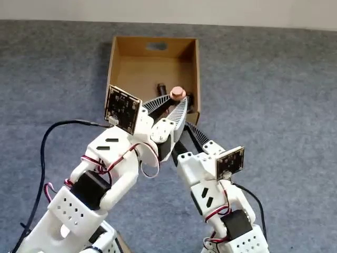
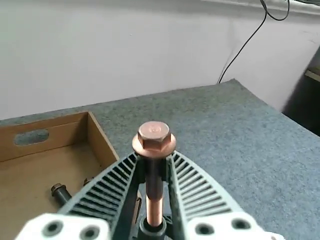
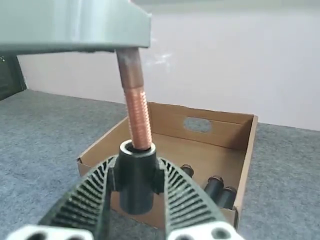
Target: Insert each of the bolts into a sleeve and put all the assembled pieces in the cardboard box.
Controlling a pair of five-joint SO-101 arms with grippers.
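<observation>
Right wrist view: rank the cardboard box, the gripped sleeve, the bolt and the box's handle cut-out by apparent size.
1. cardboard box
2. sleeve and bolt, visible part: about alike, both close to the camera, so unranked
3. handle cut-out

Likely a lab bench: grey felt-covered table (image 1: 295, 79), bare white wall (image 2: 125, 50), dangling cable (image 2: 244, 45).

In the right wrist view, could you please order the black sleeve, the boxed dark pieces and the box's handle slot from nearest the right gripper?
1. Black cylindrical sleeve, held in the right gripper.
2. Dark assembled pieces, in the brown cardboard box's near corner.
3. Oval handle slot, on its far wall.
</observation>
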